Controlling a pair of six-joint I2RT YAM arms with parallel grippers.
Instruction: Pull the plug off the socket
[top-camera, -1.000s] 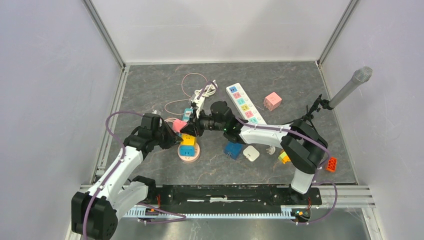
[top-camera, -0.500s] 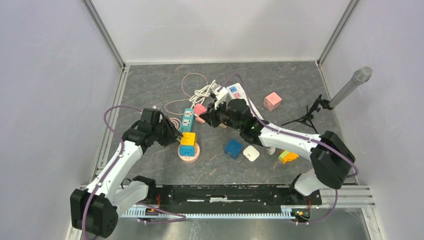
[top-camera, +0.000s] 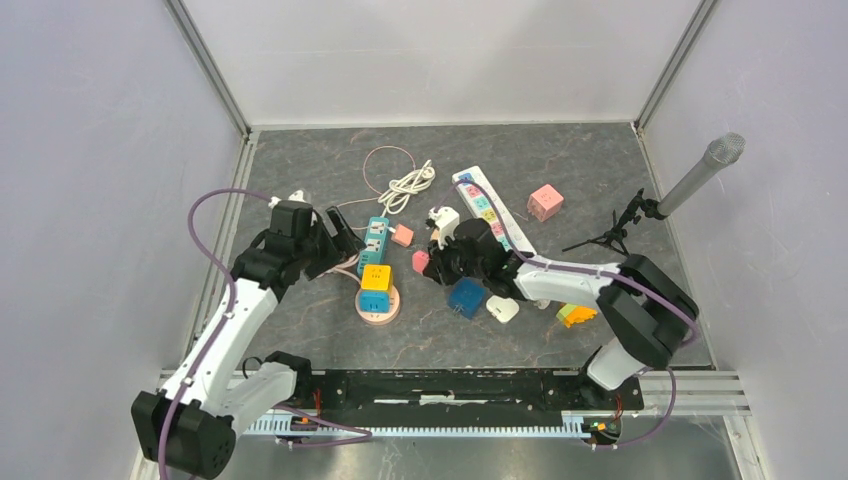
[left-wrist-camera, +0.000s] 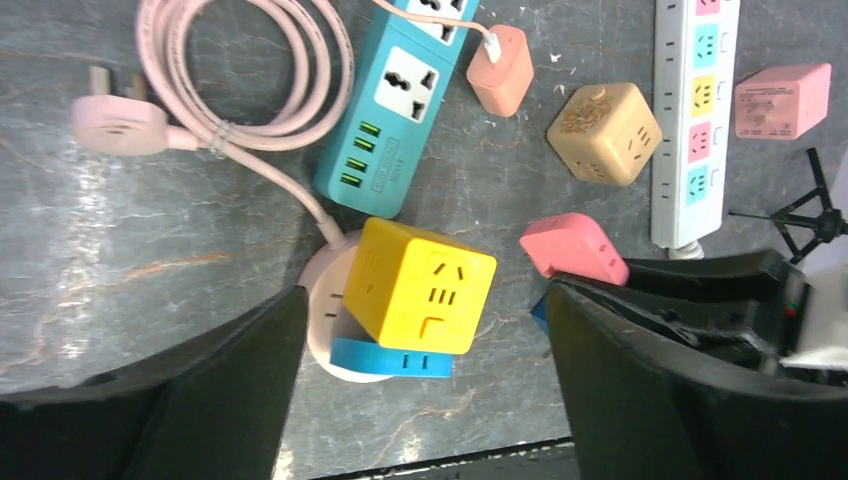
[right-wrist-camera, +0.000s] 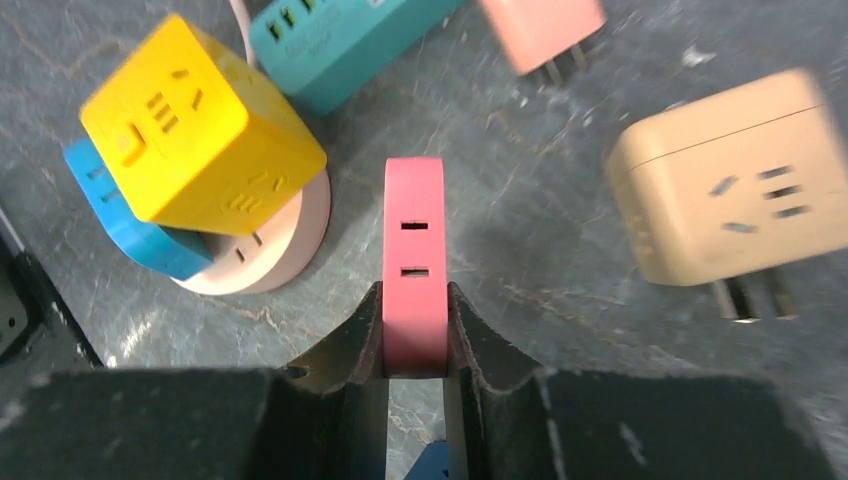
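Looks pretty much done: the right gripper (right-wrist-camera: 415, 296) is clamped on the pink plug (right-wrist-camera: 414, 250), which is free of the teal power strip (right-wrist-camera: 340, 40) ahead of its fingers. The left gripper (left-wrist-camera: 422, 298) hangs wide open, holding nothing. I'd guess only the set-down is left.

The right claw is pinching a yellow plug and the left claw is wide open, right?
Not quite. The right wrist view shows the right claw pinching a flat pink plastic plug, not a yellow one. The yellow plastic cube is not held by either claw. The left claw is wide open, as you said.
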